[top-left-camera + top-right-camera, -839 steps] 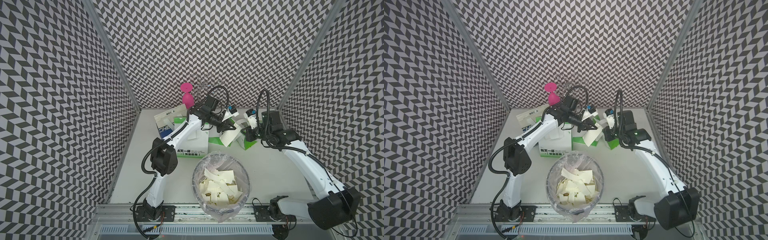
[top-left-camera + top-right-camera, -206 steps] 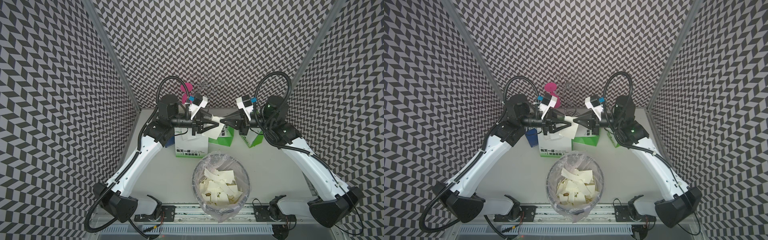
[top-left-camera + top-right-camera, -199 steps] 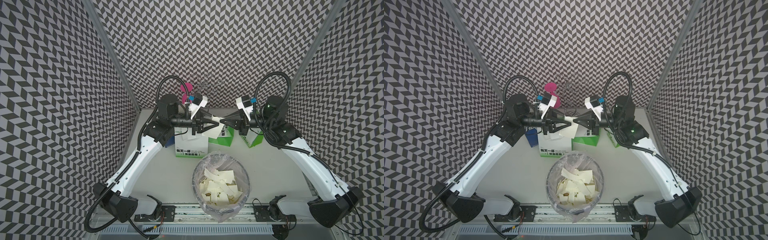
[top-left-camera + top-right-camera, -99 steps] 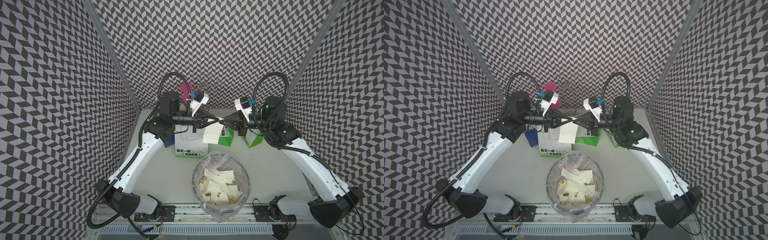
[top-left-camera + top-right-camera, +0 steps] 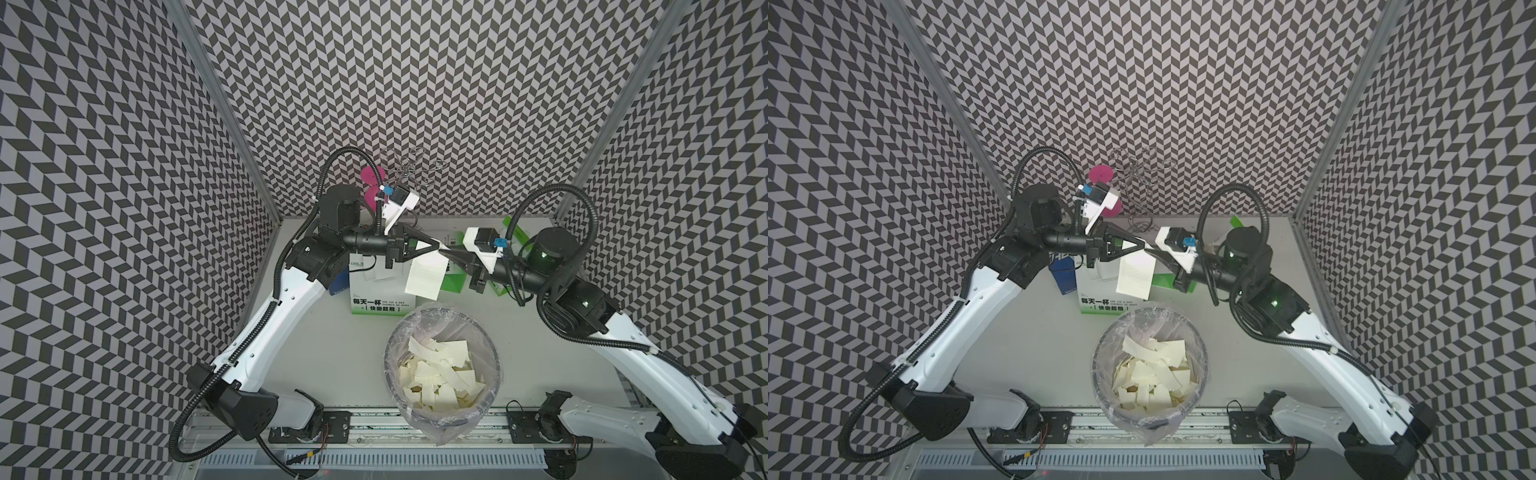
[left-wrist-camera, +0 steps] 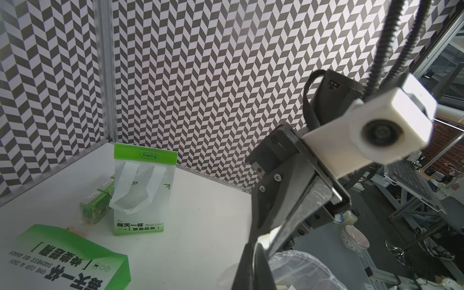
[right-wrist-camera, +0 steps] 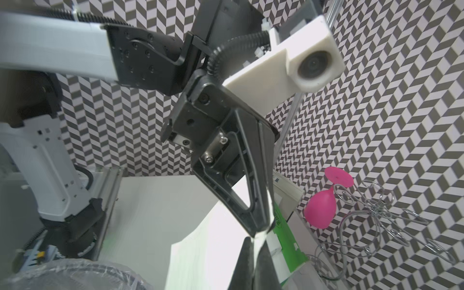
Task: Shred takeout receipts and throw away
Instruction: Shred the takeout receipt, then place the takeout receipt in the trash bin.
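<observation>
In both top views the thin, cream, rectangular paper takeout receipt [image 5: 424,277] [image 5: 1134,274] hung in the air at mid-scene, at 12 o'clock from the round bin lined with clear plastic film [image 5: 390,361]. Its top edge was pinched from two sides. The black left gripper [image 5: 437,246] reached in from 9 o'clock and the black right gripper [image 5: 444,251] from 3 o'clock, their tips almost meeting. Both were clenched on that one slip, jaws tight with only the paper between them. The right wrist view showed the left gripper [image 7: 261,224] nipping the sheet just beside the right gripper's own fingertips [image 7: 243,263]. The rest of the receipt drooped free in front of a white paper bag with a green printed band [image 5: 376,291], which stood on the pale grey table [image 5: 332,353]. Torn cream scraps [image 5: 436,376] lay heaped inside the bin, at 6 o'clock from the held sheet.
</observation>
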Robot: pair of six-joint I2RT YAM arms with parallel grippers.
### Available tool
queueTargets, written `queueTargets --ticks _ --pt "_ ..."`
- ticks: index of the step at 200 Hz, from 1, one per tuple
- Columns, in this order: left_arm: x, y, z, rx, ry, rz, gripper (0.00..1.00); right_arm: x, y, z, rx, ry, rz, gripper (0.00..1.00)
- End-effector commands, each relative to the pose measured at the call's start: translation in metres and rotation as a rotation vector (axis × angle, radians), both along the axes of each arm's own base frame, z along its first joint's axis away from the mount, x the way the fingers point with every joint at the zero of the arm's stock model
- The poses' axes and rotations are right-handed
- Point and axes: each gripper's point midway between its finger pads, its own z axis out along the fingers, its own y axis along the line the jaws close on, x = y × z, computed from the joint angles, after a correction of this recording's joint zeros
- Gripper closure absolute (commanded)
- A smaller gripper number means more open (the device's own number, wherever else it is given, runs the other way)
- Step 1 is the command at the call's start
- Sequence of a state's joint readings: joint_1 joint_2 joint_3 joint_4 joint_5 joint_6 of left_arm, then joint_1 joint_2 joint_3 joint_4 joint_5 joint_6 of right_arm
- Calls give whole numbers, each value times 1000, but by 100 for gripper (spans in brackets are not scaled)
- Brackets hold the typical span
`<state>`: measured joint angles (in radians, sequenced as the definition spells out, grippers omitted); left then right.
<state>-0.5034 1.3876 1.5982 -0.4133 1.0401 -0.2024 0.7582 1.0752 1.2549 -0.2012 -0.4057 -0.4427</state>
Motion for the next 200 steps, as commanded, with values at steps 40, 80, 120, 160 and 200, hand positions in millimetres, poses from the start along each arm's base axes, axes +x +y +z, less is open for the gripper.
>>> queueTargets --ticks 40,80,120,160,200 --pt "27 11 -14 61 77 160 100 -36 2 27 -11 -287 -119 100" --pt "78 48 -26 222 -16 476 100 -90 -1 12 -55 -7 156 100" --pt "94 67 -4 231 -107 629 100 -130 -8 -52 -220 361 321 100" --pt "92 67 12 214 -130 630 100 -158 -15 -102 -364 597 435 100" --pt "53 36 29 75 -87 404 100 -125 -10 -107 -338 503 290 58"
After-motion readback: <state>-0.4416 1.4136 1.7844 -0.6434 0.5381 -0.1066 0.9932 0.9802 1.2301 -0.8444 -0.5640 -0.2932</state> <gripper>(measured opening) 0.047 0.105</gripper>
